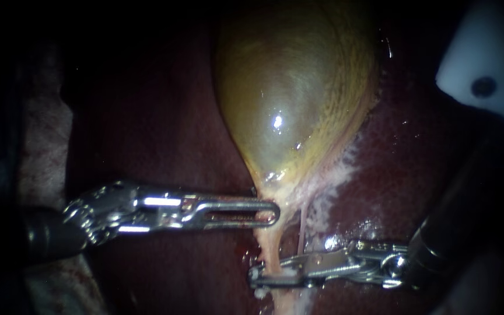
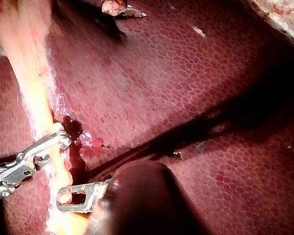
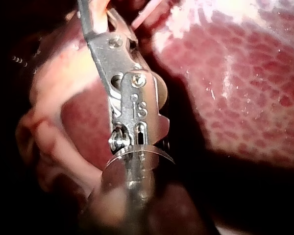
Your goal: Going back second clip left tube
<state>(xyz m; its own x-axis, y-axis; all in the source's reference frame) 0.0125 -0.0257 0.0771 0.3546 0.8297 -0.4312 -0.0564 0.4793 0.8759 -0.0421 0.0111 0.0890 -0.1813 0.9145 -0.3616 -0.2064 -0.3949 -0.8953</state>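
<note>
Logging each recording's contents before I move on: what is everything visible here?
gallbladder: one, yellow-green, upper middle of the endoscope view.
liver: one, dark red, around and beneath the gallbladder.
tube: one, pale, running down from the gallbladder.
thin strand: one, pink, beside the tube.
white object: one, with a dark hole, upper right corner.
left instrument: one, silver, tip at the tube.
right instrument: one, silver, jaws open around the tube, lower down.

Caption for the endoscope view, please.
Left instrument tip by the tube below the gallbladder; right instrument crosses it lower down.
</note>
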